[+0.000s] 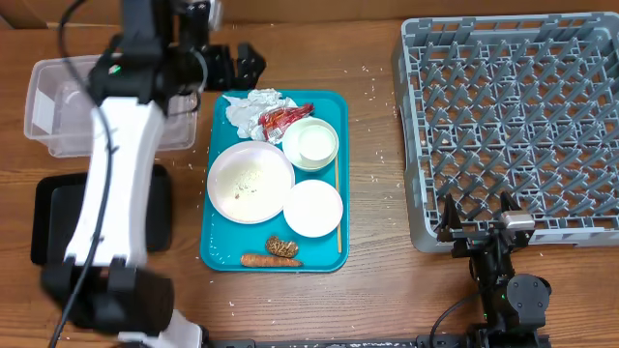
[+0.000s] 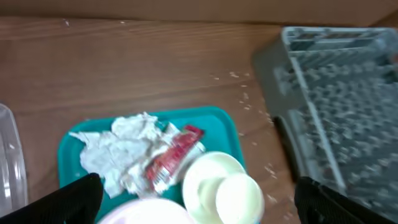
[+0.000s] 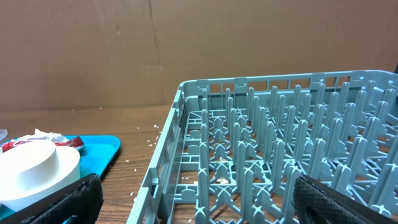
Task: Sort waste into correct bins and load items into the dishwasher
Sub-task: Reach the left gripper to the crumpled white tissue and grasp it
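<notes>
On the near edge of the table (image 1: 387,290): right hand (image 3: 198,182), jaws spread wide and empty, at the near rim of the dish rack (image 1: 513,106).
Black tray (image 1: 53,217): near left; nothing shows in it.
Teal tray (image 1: 218,246), near end: carrot piece (image 1: 257,259) and brown lump (image 1: 282,247), side by side.
Teal tray, middle: small dish (image 1: 312,208), plate (image 1: 250,182) with rice grains (image 1: 244,184), bowl (image 1: 310,144), and chopsticks (image 1: 338,208) along the right edge.
Teal tray, far end: tissue (image 1: 249,108) touching the wrapper (image 1: 285,117).
Left hand (image 2: 198,183): wide open, holding nothing, above the tissue end.
Clear tub (image 1: 58,106): far left, looks empty.
Progress: by my reading nothing is binned and nothing racked, so the whole job is left.
Hard to tell: the left arm covers part of both bins; the rack's right side is cut off; the left wrist view is blurred.
</notes>
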You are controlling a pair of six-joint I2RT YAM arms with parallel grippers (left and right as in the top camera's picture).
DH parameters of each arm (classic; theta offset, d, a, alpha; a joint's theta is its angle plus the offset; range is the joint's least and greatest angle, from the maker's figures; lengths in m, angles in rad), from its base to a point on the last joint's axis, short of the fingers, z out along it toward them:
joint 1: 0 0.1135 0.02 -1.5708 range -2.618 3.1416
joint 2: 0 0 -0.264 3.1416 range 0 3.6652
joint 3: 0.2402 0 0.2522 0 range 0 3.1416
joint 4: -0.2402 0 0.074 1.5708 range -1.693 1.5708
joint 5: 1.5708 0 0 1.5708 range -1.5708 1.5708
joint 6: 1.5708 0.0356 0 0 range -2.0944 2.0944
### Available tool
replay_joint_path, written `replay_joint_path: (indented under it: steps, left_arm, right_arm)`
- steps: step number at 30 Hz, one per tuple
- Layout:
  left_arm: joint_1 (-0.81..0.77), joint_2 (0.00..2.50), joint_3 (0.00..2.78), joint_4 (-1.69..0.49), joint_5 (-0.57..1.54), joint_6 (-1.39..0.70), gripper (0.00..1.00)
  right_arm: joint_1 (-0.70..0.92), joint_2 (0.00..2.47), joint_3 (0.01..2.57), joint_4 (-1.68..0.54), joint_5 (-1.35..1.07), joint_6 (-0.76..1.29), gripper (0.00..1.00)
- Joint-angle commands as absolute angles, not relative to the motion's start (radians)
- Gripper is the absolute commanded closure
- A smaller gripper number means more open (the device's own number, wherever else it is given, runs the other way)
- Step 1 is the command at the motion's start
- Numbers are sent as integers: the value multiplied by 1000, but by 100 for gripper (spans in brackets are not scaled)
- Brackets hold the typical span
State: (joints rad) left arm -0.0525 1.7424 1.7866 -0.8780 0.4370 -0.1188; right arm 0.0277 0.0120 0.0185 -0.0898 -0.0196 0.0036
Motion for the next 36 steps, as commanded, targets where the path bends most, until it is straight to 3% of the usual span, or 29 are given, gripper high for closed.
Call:
replay_joint_path:
  steps: [1, 15, 22, 25, 29, 36]
  left_arm:
    - [-86, 1866, 1828, -854, 304, -90, 0]
    - [-130, 2132, 1828, -694, 344, -120, 0]
    - [-235, 2183, 1828, -653, 3, -119, 5]
    - [-266, 2192, 1828, -658, -30, -120, 5]
    - [-285, 2192, 1828, -677, -48, -141, 16]
    - [-282, 2205, 1819, -698, -98, -237, 17]
  right_arm:
    - [33, 3, 8, -83, -21, 3, 0]
    - [33, 3, 8, -83, -21, 3, 0]
    - [33, 3, 8, -83, -21, 3, 0]
    - [33, 3, 8, -83, -21, 3, 0]
    - [33, 3, 8, -83, -21, 3, 0]
    - [33, 3, 8, -83, -21, 3, 0]
